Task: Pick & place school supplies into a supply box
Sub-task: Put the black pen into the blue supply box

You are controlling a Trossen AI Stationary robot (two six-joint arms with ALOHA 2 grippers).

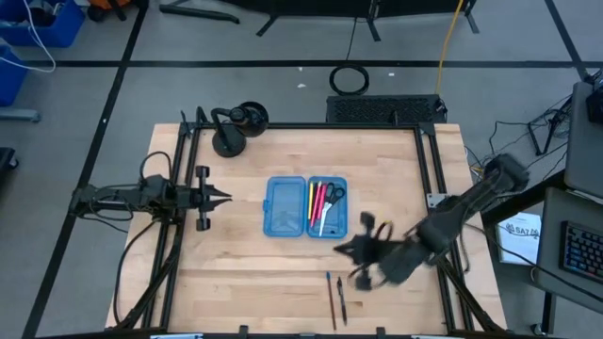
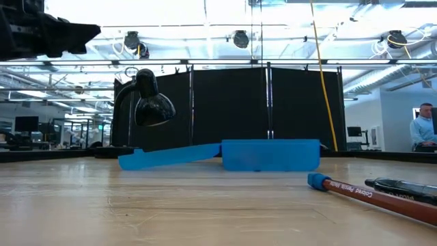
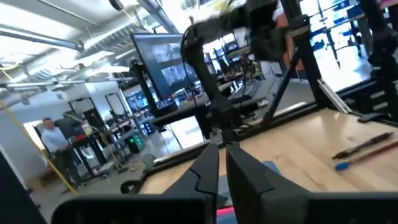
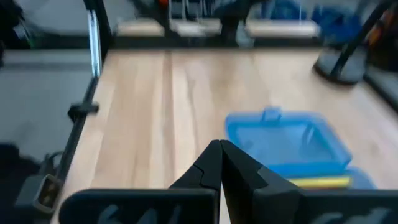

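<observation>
Translucent blue plastic supply box (image 1: 306,206) lies open mid-table; a colored pencil and a pen lie side by side at the near edge. Right gripper (image 1: 347,250) clenched, empty, between them. Left gripper (image 1: 224,198) idle, nearly closed. Advise opening wide before descending squarely over the pencil or pen.

We see a wooden desk (image 1: 245,264) on a grey floor (image 1: 283,85) marked with dark lines. Beyond its far edge stand black partition panels (image 2: 232,109), with ceiling lights (image 2: 240,38) overhead and monitors (image 3: 165,68) on workstations, where a person (image 2: 425,126) sits.
</observation>
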